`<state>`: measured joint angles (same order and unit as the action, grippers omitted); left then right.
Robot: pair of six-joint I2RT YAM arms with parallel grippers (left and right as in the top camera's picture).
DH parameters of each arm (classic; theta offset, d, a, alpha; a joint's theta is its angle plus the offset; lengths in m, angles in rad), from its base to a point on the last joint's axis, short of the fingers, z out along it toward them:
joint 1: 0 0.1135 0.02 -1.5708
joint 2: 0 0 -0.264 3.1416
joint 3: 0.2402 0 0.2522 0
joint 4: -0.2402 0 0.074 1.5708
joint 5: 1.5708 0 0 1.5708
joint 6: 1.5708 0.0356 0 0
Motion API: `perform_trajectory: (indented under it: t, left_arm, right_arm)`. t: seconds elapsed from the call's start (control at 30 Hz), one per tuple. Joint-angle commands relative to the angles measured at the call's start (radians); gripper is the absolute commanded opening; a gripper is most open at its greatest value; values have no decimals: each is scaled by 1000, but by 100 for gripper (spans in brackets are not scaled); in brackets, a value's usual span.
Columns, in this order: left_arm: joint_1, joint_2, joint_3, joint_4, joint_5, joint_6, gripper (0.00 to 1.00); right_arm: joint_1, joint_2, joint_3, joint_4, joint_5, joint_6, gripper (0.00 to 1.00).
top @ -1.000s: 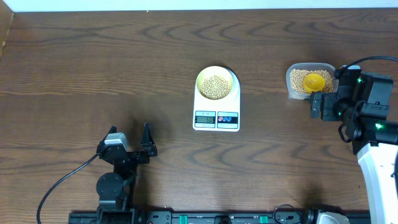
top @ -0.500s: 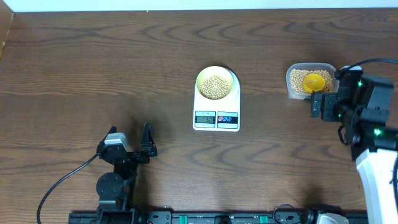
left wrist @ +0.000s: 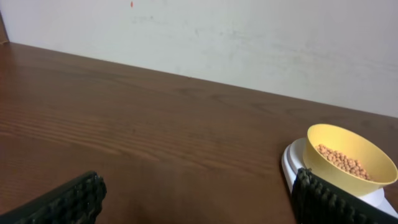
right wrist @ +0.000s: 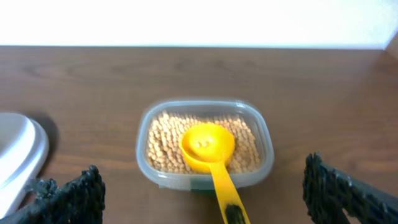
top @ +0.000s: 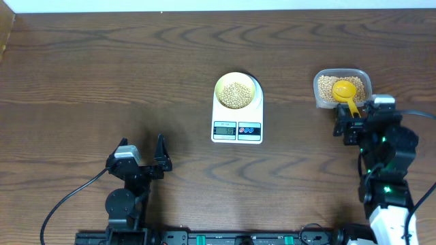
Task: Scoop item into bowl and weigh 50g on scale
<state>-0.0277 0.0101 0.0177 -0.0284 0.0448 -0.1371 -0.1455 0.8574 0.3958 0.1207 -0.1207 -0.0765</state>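
On the dark wood table (top: 102,68), your left gripper (top: 142,144) and right gripper (top: 354,113) both stand spread wide, holding nothing — white scale (top: 237,126) at centre, clear container (top: 318,96) to its right, yellow bowl (top: 219,87) atop the scale, scoop (top: 345,90) in the container, beans (top: 236,94) in both.

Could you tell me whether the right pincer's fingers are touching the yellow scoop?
Apart: the right wrist view shows the yellow scoop lying between the spread fingers of the right pincer, table either side.
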Motion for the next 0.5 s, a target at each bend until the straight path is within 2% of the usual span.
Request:
perform_trajectory:
  t: [0.0,0.1,0.47]
  left_arm:
    - [5,-6,-14,-43,-31,5,97]
    - [5,-6,-14,-43,-31,5,98]
    - [5,-6,-14,-43,-31,5,98]
  right_arm:
    - [3,-39,-74,117,-81,20,99]
    - [3,-80,-149,214,-100,20,99]
    - [3,-264,-306,228,-103,20,99]
